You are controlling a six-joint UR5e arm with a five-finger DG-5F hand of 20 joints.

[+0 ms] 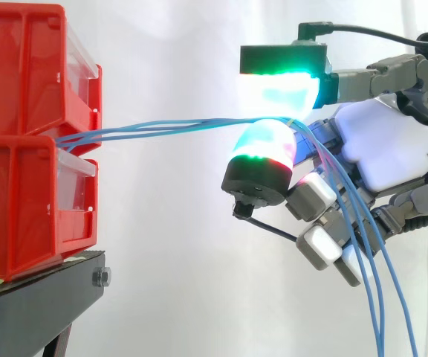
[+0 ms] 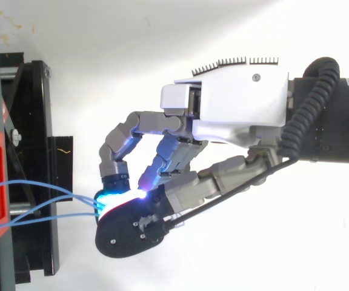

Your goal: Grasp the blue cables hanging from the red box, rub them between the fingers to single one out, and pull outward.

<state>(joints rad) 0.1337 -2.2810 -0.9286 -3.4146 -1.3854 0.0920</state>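
Blue cables [image 1: 162,128] hang loose in front of the hand [image 1: 392,141] and rise to its glowing pads. Two fingers [image 1: 266,160] pinch the cables shut between them. From there the cables run nearly level into the gap between two stacked red bins [image 1: 21,74] on a black stand [image 1: 36,297]. A white curtain [image 1: 184,282] hangs behind.

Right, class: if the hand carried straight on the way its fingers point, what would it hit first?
Probably the red bins, about where the cables come out; only those cables lie between them and the hand.
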